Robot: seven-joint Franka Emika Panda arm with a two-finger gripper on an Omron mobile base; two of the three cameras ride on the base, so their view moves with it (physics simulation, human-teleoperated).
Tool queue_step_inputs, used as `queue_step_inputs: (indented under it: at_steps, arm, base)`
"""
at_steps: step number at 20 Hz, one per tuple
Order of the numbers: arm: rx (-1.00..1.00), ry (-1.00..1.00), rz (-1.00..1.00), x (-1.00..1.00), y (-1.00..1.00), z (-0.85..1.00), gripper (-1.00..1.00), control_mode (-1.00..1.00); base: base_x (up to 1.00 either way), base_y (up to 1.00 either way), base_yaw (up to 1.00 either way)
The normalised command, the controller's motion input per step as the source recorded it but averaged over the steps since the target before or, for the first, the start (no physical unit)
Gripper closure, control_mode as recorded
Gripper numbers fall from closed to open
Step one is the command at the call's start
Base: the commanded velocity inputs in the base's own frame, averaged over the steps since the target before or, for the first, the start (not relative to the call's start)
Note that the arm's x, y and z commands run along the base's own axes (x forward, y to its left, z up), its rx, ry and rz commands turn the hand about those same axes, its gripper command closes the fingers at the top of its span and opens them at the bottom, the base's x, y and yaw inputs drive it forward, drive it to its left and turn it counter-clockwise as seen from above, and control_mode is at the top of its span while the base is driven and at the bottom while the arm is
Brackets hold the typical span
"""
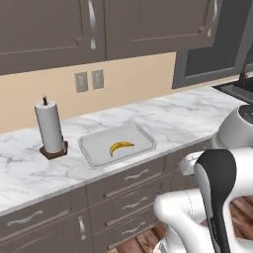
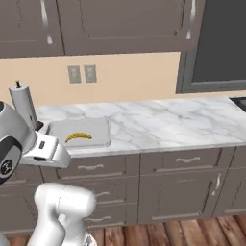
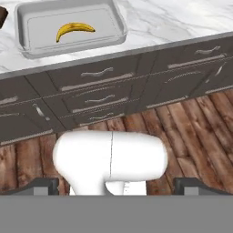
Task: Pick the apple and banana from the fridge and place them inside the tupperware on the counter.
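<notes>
Yellow banana [image 1: 121, 147] lies in tupperware [image 1: 94, 156] on counter [image 1: 178, 116], long axis along tray's length, just right of paper-towel roll [image 1: 50, 129]. Apple not found in tray; judged outstanding. Your gripper [image 3: 116, 185] sits low before drawers, fingers spread wide, nothing held. Tray lies up and left of gripper in hand view. Expect fridge trip next.
</notes>
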Motion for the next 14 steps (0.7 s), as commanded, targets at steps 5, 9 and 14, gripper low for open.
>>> queue_step_inputs:
  at_steps: [5,9,14]
  arm:
    - [0.0,0.0,0.0,0.0,0.0,0.0,-1.0,1.0]
    - [0.0,0.0,0.0,0.0,0.0,0.0,-1.0,1.0]
    - [0.0,0.0,0.0,0.0,0.0,0.0,-1.0,1.0]
  base:
    - [-0.34,-0.63,-0.15]
    - [0.08,-0.9,-0.01]
    - [0.35,-0.93,-0.19]
